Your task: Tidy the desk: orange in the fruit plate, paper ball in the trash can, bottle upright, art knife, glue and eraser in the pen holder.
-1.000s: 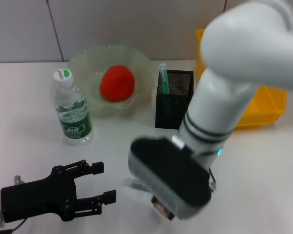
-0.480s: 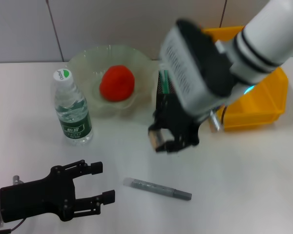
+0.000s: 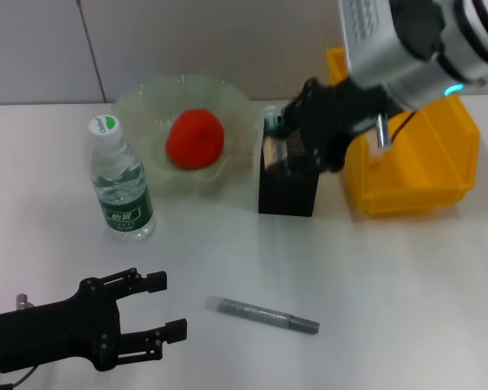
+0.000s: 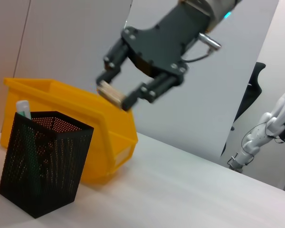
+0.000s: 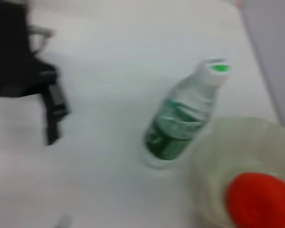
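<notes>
Right gripper (image 4: 118, 94) pinching the eraser (image 4: 111, 92) right above the pen holder (image 3: 289, 175); left gripper (image 3: 164, 305) spread, parked well in front of it.

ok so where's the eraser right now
In the left wrist view the eraser is pinched in the right gripper, up in the air above the pen holder.

Black metal-mesh pen holder (image 3: 288, 173)

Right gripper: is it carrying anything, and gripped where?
Yes. The right gripper holds the eraser pinched between its fingertips, over the pen holder. The left gripper is open near the desk's front edge, holding nothing.
</notes>
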`<state>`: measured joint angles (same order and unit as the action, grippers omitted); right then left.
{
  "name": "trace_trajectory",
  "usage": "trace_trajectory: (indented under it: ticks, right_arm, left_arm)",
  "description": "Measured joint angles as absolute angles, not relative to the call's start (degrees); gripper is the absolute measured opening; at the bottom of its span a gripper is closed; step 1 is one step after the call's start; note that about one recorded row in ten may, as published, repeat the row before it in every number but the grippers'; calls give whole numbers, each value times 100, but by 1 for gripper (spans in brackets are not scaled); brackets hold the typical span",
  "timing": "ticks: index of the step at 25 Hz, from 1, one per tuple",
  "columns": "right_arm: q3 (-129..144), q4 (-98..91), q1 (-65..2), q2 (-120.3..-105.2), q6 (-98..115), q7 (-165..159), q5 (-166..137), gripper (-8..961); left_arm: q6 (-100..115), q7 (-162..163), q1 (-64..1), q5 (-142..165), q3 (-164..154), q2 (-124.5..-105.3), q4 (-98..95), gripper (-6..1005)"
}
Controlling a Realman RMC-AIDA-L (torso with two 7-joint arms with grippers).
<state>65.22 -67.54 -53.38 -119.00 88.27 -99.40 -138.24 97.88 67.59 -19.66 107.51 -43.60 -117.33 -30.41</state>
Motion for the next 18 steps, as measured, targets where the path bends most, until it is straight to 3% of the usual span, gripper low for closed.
trace_trajectory:
  ticks: [18]
  right_arm:
    - [6442,-6044,-5378,-11900,7440,-11016,-14378,454]
  left_arm:
    - [9877,6759,-1967,10785,-4359,-11733,-3050,829]
